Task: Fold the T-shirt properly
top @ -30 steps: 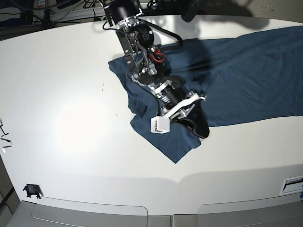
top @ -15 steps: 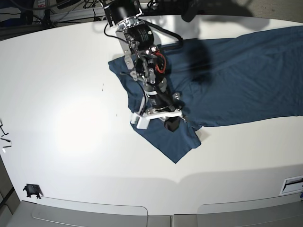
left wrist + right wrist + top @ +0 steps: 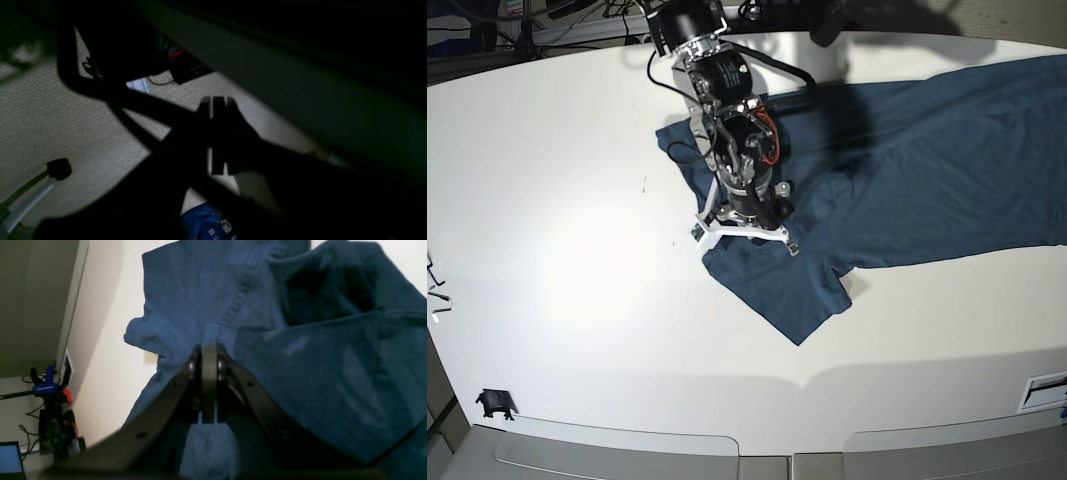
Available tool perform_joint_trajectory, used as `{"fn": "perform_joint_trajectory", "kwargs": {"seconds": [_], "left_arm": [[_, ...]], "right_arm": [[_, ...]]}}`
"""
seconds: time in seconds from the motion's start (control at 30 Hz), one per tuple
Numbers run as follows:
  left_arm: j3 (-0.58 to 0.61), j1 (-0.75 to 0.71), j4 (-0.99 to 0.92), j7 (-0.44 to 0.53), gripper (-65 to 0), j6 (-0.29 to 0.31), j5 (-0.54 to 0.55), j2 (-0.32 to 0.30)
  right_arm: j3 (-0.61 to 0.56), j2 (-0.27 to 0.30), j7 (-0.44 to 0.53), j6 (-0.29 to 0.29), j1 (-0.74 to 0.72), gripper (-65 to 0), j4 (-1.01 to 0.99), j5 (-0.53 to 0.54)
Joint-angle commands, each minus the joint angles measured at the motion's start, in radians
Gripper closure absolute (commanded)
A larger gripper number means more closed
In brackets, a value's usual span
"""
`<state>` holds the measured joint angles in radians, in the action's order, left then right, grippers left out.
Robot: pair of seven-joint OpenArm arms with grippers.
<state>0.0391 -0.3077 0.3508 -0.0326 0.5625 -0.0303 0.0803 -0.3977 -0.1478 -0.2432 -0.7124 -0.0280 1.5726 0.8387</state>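
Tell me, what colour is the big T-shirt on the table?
Dark navy blue, plain, no print. The T-shirt shows best in the base view.

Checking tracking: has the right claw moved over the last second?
Yes. The right claw swung toward the base view's left, from the T-shirt sleeve's right side.

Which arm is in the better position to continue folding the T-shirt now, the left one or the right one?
Probably the right. Its end effector is above the T-shirt near the sleeve, shut. The left end effector is shut, off the table and facing the floor.
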Motion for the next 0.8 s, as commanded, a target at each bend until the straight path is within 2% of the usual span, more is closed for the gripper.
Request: {"fn": "perform_joint_trajectory", "kwargs": {"seconds": [0.0, 0.13, 0.2, 0.27, 0.4, 0.67, 0.77], "left_arm": [[0.002, -0.011, 0.002, 0.004, 0.0, 0.030, 0.005, 0.013], [0.002, -0.011, 0.002, 0.004, 0.0, 0.030, 0.005, 0.013], [0.002, -0.011, 0.002, 0.004, 0.0, 0.030, 0.005, 0.013], [0.002, -0.011, 0.002, 0.004, 0.0, 0.030, 0.005, 0.013], [0.002, -0.011, 0.002, 0.004, 0.0, 0.030, 0.005, 0.013], [0.002, -0.011, 0.002, 0.004, 0.0, 0.030, 0.005, 0.013], [0.002, -0.011, 0.002, 0.004, 0.0, 0.030, 0.005, 0.013]], "right_arm": [[-0.002, -0.009, 0.015, 0.014, -0.019, 0.0, 0.020, -0.007], [-0.002, -0.009, 0.016, 0.019, -0.019, 0.0, 0.020, -0.008], [-0.002, -0.009, 0.016, 0.045, -0.021, 0.0, 0.020, -0.009], [-0.002, -0.009, 0.019, 0.101, -0.022, 0.0, 0.020, -0.010], [-0.002, -0.009, 0.019, 0.267, -0.021, 0.0, 0.020, -0.079], [-0.002, -0.009, 0.019, 0.701, -0.022, 0.0, 0.020, -0.198], [-0.002, -0.009, 0.019, 0.825, -0.022, 0.0, 0.020, -0.246]]}}
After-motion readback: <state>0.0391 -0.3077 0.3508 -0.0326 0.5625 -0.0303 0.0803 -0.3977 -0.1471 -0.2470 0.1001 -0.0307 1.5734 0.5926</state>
